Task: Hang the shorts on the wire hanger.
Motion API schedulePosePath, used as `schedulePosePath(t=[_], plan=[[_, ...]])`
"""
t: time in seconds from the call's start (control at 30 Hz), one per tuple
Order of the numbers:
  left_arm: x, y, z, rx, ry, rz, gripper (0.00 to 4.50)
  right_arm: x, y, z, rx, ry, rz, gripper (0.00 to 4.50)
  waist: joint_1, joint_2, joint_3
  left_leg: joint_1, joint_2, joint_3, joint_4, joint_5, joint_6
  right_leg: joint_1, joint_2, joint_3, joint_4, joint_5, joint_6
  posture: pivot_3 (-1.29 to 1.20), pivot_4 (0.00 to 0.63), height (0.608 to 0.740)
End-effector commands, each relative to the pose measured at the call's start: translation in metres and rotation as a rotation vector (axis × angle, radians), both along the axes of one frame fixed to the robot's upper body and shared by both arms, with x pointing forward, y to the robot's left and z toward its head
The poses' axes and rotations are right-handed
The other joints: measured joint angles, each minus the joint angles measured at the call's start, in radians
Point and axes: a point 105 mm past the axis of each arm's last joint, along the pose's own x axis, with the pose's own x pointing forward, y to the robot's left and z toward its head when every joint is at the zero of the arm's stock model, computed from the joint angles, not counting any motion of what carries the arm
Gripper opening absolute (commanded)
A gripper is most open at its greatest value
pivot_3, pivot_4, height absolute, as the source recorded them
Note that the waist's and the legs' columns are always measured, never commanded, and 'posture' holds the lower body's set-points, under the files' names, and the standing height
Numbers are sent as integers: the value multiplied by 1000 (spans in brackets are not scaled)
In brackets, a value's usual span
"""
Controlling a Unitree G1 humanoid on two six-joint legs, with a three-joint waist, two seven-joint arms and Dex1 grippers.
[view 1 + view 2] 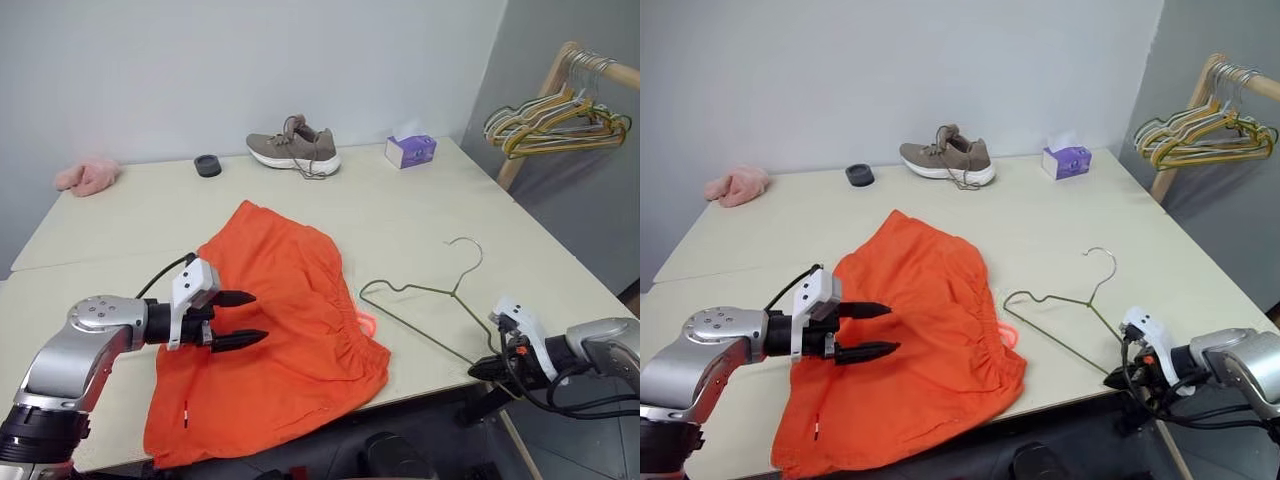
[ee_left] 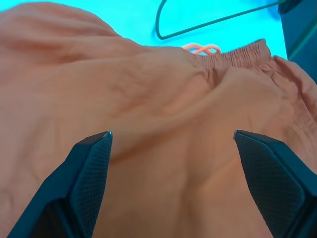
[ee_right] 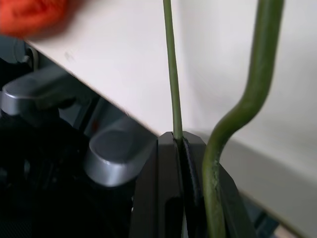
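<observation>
The shorts [image 1: 275,330] are lying spread across the near middle of the table [image 1: 400,215], waistband toward three o'clock with the drawstring [image 1: 366,322] peeking out there. The left gripper [image 1: 240,319] is hovering over their nine o'clock side, fingers spread wide and holding nothing. Just beside the waistband, at three o'clock, the wire hanger [image 1: 425,300] is lying on the table, hook pointing to twelve. The right gripper [image 3: 181,148] is sitting clenched on the hanger's wire at the table's near edge. Along the far edge are lying a pink cloth [image 1: 88,176], a black disc [image 1: 208,165], a shoe [image 1: 293,147] and a tissue box [image 1: 411,151]; bunched hangers [image 1: 555,118] are hanging at two o'clock.
</observation>
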Motion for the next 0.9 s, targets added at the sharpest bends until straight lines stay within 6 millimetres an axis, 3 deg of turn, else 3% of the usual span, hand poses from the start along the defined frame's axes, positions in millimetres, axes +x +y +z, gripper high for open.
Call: schedulePosePath(t=[0.03, 0.37, 0.6, 0.9], plan=[[1, 0, 10, 14, -47, -19, 4149, -5, 6, 3, 13, 1, 51, 0, 0, 0, 0, 0, 0, 0, 0, 0, 0, 0, 0, 0, 0, 0, 0, -285, 0, 740], [3, 2, 10, 27, -51, -12, 4149, -4, 28, 6, 60, 13, 136, 0, -2, 0, 0, 1, 0, 0, 0, 0, 0, 0, 0, 0, 0, 0, 0, -277, 0, 740], [5, 5, 8, 36, -59, 18, 4149, 0, 52, 24, 136, -11, 208, 0, 0, 0, 0, 0, 0, 0, 0, 0, 0, 0, 0, 0, 0, 0, 0, -274, 0, 740], [27, 27, 13, 47, -144, 170, 4149, -12, 86, 26, 157, -58, 357, 0, 1, 0, 0, 0, 0, 0, 0, 0, 0, 0, 0, 0, 0, 0, 0, -271, 0, 740]])
